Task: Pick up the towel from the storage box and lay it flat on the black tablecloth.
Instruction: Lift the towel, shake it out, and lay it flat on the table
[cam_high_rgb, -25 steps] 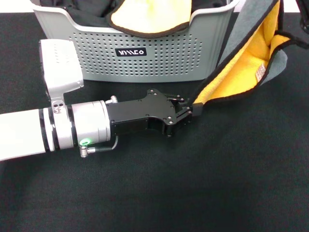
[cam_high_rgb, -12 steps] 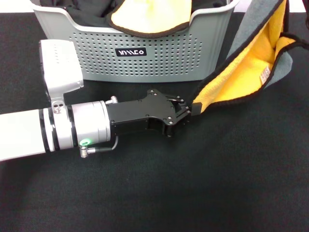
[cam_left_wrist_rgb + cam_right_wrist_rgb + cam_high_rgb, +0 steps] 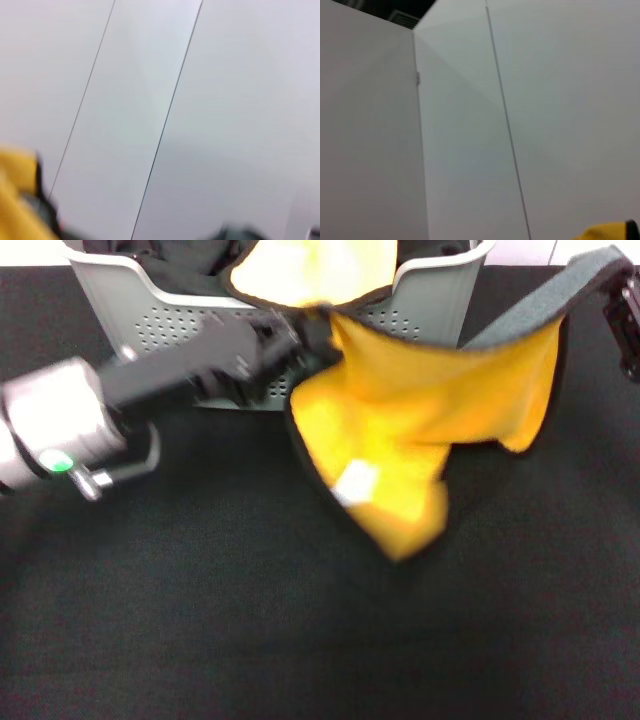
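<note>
Across the black tablecloth (image 3: 300, 640) the change is plain: the towel (image 3: 430, 410), half a second ago dangling in a narrow fold by the storage box (image 3: 440, 290), now hangs spread between both arms, yellow face forward, its lowest corner sagging toward the cloth. That readies it for laying flat. The left gripper (image 3: 305, 330) has swung up to the box's front wall, pinched on one top corner; the right gripper (image 3: 625, 325) appears clamped on the other. Crowding the left arm is the box itself, and a second yellow cloth (image 3: 310, 265) lies inside.
</note>
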Action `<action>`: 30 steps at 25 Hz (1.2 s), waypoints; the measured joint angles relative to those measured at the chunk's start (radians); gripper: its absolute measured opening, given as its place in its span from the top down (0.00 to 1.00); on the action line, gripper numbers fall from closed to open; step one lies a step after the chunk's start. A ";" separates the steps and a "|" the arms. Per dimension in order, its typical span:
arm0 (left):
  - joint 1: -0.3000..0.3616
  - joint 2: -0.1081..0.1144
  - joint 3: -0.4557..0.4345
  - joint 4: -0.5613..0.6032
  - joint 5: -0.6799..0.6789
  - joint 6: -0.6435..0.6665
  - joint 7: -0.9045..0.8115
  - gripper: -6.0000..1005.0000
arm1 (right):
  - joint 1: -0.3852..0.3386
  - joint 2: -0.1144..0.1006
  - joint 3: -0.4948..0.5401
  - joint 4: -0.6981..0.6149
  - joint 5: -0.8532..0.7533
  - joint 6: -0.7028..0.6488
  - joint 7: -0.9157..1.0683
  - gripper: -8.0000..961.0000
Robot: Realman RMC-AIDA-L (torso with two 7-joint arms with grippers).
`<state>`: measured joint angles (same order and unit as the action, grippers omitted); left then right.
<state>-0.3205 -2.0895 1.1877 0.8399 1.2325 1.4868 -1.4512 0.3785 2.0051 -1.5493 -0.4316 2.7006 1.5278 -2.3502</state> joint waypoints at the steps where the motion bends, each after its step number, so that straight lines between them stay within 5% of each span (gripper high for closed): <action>1: -0.009 0.002 -0.040 0.010 0.001 0.036 -0.010 0.96 | 0.000 0.001 0.000 0.013 0.003 0.001 0.001 0.98; 6: -0.045 0.022 -0.076 0.072 0.013 0.093 -0.065 0.96 | -0.004 0.005 0.000 0.038 0.006 0.003 0.001 0.98; 16: -0.059 0.021 -0.084 0.076 0.102 0.115 -0.069 0.97 | 0.006 0.010 -0.010 0.041 -0.006 0.070 -0.001 0.98; 23: -0.027 0.110 -0.087 0.077 0.179 0.363 -0.042 0.97 | -0.099 0.018 -0.118 0.016 -0.049 0.210 0.039 0.98; 30: 0.026 0.178 -0.067 0.111 0.133 0.553 0.030 0.97 | -0.230 0.002 -0.196 -0.194 -0.117 0.253 0.058 0.98</action>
<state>-0.2949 -1.9116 1.1207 0.9504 1.3652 2.0403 -1.4217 0.1484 2.0070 -1.7456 -0.6252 2.5831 1.7805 -2.2927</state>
